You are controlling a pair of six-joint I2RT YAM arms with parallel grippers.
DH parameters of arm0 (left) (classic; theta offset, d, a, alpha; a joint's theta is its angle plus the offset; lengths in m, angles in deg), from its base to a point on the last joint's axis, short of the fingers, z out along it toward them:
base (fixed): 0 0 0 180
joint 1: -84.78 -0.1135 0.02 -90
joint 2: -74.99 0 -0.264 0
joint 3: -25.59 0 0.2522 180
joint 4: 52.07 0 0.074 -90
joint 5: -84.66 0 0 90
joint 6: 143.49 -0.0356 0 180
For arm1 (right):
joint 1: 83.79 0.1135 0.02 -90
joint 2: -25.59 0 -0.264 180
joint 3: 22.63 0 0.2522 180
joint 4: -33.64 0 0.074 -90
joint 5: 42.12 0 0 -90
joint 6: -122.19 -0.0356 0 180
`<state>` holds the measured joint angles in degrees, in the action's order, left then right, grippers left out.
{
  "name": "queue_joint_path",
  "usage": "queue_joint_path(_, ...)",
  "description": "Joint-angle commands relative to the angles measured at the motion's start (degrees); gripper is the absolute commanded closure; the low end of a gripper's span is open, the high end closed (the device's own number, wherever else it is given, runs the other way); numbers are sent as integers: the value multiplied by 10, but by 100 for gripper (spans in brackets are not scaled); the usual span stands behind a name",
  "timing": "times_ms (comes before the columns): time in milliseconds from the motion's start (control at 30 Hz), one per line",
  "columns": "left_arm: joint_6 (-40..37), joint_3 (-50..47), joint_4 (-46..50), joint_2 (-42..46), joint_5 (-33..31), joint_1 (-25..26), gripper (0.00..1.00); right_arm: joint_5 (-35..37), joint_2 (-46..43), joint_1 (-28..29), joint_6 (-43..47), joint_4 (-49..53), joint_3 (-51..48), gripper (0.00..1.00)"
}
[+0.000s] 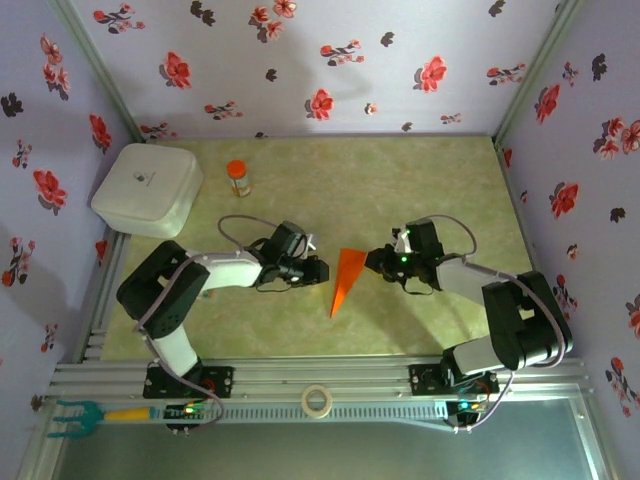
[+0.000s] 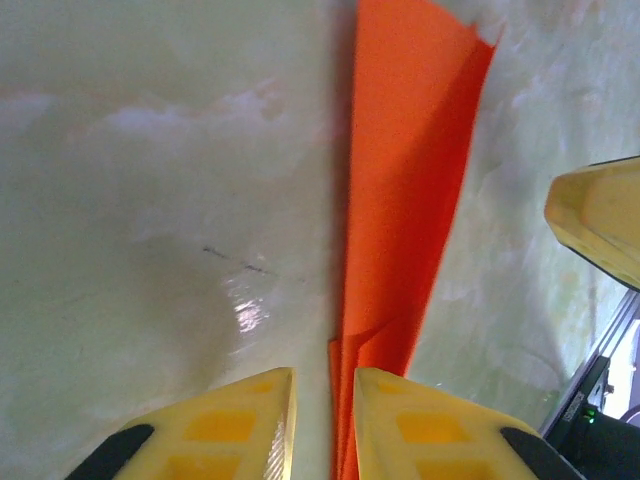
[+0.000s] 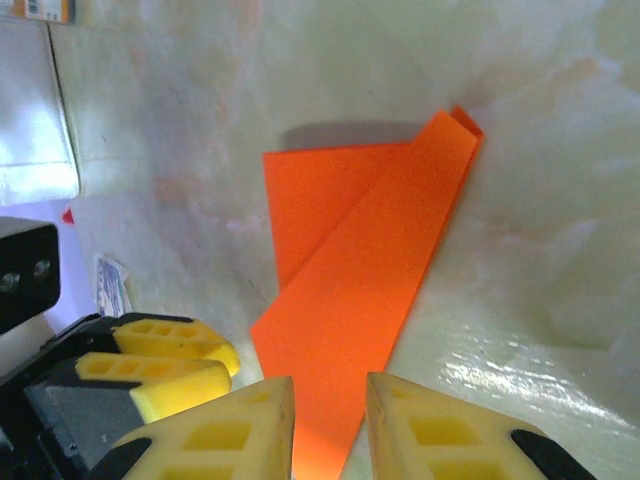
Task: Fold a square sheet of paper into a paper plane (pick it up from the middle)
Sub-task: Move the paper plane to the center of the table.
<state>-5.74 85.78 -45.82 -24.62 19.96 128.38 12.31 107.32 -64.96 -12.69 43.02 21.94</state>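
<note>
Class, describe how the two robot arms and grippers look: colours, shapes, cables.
Both arms, left arm and right arm, have black joints with white links; grey cables loop near the wrists. A green light glows on the right wrist. The fingers are yellow wedges with cut-out windows.

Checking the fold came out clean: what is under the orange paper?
The orange paper lies on the greenish table, its own folded layers stacked. The tabletop directly beneath it is covered, so unseen.

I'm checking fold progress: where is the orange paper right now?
In the top view the folded orange paper lies centrally on the table, between the left gripper and the right gripper, narrow tip toward the arms' bases.
</note>
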Motion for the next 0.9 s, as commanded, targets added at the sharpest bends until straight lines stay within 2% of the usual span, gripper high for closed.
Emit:
queue_joint_path(0,4,17,-9,-17,26,-2,79,-1,-9,9,-14,-1,-12,74)
queue_joint_path(333,4,29,-15,-34,44,2,79,-3,-1,21,-20,-10,-24,74)
queue_joint_path(567,2,11,-7,-14,12,3,78,18,-9,31,-32,-1,-26,74)
queue_joint_path(867,3,28,35,-9,13,3,78,49,-53,35,-55,-15,-67,73)
